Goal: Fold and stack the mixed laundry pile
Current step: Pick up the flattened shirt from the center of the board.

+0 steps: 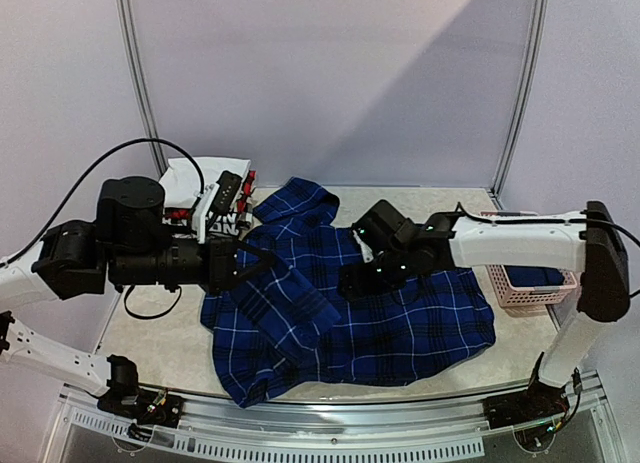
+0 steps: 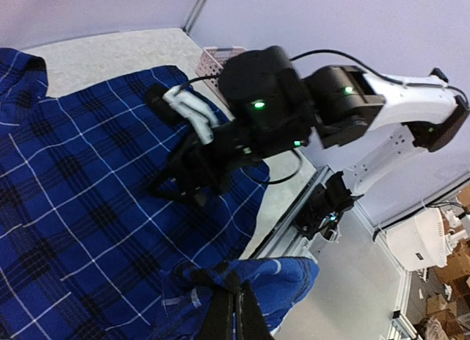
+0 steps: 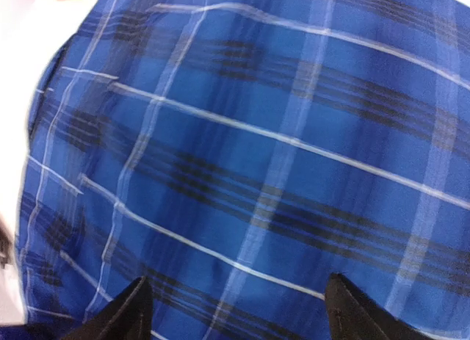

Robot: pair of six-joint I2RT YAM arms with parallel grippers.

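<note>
A dark-blue plaid shirt (image 1: 390, 328) with thin white lines lies spread over the table. My left gripper (image 1: 268, 260) is shut on a fold of its edge and holds that flap lifted over the shirt's left side. In the left wrist view the fingers (image 2: 236, 310) pinch bunched plaid cloth (image 2: 294, 277). My right gripper (image 1: 347, 282) hovers low over the middle of the shirt, open, with nothing between its fingertips (image 3: 136, 310). Only flat plaid cloth (image 3: 257, 171) fills the right wrist view. The left wrist view also shows the right gripper (image 2: 180, 195) splayed just above the shirt (image 2: 73, 193).
A pink lattice basket (image 1: 512, 293) stands at the right edge of the table with dark-blue cloth (image 1: 540, 275) inside. Folded white and black garments (image 1: 205, 183) with white lettering are stacked at the back left. The table's front rail (image 1: 330, 438) runs close to the shirt's hem.
</note>
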